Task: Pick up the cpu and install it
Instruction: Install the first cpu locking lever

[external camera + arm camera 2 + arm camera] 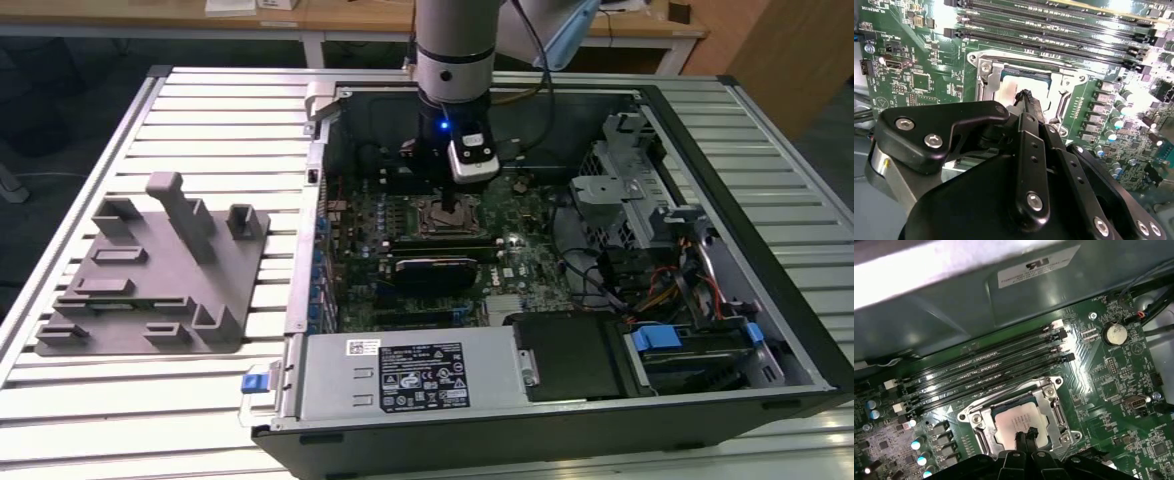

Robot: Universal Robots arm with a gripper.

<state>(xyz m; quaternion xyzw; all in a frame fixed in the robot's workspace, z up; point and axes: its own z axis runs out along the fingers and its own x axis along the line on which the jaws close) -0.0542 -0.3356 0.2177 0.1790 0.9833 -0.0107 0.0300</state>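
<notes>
The cpu (1010,421) is a silvery square plate lying flat inside the metal-framed socket (1050,399) on the green motherboard. My gripper (1026,434) stands right over the plate's middle. Its two black fingertips are pressed together, shut, with nothing between them, at or just above the plate. In the second wrist view the cpu (1005,88) shows pale behind the gripper (1026,96), inside the socket frame (985,71). In the exterior view the gripper (454,206) reaches down into the open computer case (787,330) over the socket (449,220).
The grey holder block (147,275) with upright posts lies on the slatted table at the exterior view's left. Memory slots (989,365) run beside the socket, near a coin battery (1113,332). A power supply (414,375), drive cage (627,180) and cables crowd the case.
</notes>
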